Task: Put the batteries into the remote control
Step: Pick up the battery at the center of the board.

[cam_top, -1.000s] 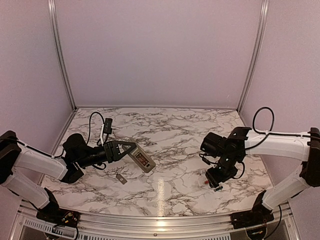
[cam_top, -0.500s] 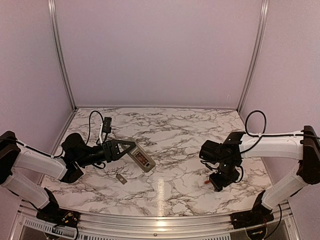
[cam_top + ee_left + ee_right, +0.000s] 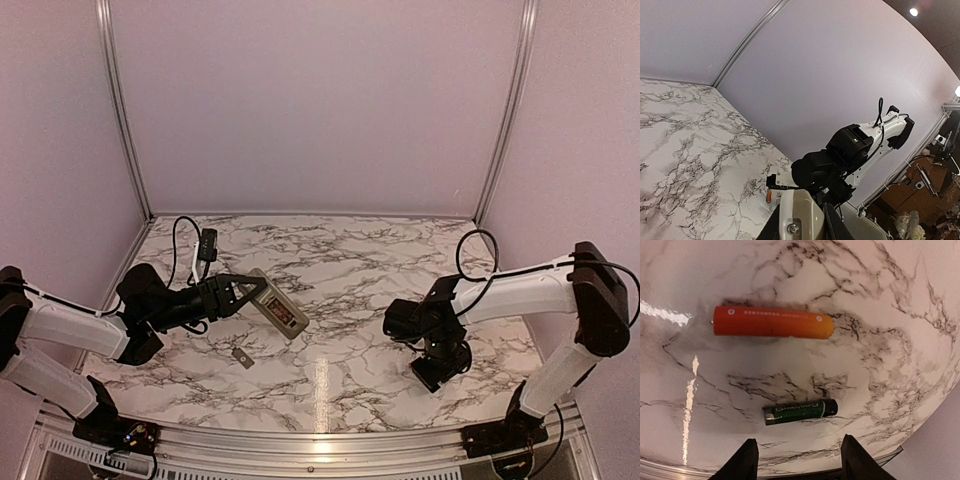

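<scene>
The left claw (image 3: pixel 238 292) is closed on one end of the remote control (image 3: pixel 280 314). The remote slants out from it toward the middle of the table (image 3: pixel 340 270), grey-beige back up with a dark recess showing. Whether its free end touches the marble I cannot tell. In the left wrist view the gripped end shows pale between two dark fingers (image 3: pixel 832 230). On the table just in front of the remote, apart from it, lies a small flat grey cover piece (image 3: pixel 242 356).

The right claw (image 3: pixel 797 455) points down at the right side of the table, its jaws standing apart with nothing between them. Just beyond its fingertips the green battery (image 3: pixel 800 411) lies on its side, untouched. Farther out, roughly parallel to it, lies the orange battery (image 3: pixel 772 322). Both rest on the marble, well apart from the remote control. The left wrist view also catches the orange battery on the table beside the right claw.
</scene>
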Controlling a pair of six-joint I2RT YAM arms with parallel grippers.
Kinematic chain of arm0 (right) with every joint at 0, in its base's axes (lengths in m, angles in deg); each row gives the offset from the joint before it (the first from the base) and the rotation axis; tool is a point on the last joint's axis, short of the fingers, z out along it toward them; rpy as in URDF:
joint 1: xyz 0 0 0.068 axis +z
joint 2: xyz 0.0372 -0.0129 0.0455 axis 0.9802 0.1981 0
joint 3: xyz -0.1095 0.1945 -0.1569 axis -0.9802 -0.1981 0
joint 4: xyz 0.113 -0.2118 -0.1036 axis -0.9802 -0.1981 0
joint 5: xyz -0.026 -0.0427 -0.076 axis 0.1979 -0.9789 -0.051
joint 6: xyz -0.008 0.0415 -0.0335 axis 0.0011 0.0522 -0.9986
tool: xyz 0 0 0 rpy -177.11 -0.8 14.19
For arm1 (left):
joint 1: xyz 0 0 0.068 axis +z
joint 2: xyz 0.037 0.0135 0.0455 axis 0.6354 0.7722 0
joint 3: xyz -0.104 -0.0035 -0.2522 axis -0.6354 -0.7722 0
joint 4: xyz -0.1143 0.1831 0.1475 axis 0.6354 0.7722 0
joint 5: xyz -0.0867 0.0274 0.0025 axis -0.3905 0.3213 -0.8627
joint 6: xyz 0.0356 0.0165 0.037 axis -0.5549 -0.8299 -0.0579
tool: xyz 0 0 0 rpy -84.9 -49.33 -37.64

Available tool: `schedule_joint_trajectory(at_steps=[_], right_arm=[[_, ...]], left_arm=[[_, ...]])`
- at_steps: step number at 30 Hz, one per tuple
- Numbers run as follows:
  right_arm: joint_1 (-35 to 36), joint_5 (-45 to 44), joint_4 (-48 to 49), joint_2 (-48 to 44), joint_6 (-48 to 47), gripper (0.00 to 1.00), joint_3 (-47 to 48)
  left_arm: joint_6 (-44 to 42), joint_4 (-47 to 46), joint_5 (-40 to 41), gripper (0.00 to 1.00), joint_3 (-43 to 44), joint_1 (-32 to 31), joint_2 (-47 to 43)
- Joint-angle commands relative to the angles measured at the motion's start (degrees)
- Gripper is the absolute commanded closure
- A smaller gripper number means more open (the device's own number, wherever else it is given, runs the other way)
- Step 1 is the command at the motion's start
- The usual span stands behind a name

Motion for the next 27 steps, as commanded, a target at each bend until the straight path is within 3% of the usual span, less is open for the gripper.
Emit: schedule_joint_trajectory(at_steps=[1, 10, 27], right_arm=[[1.6, -3.8, -0.6, 2.5, 2.1, 0.45, 1.1], [2.3, -7.7, -1.6, 4.1, 4.0, 0.48, 1.8], [3.5, -6.6, 3.4, 8.2, -0.5, 0.57, 4.4]], left_arm=[[-0.9, -0.6, -1.2, 1.0, 0.0, 0.5, -1.3], [0.2, -2.6, -1.7, 1.0, 0.1, 0.5, -0.3], [-0.7, -0.9, -1.3, 1.0, 0.3, 1.0, -1.2]])
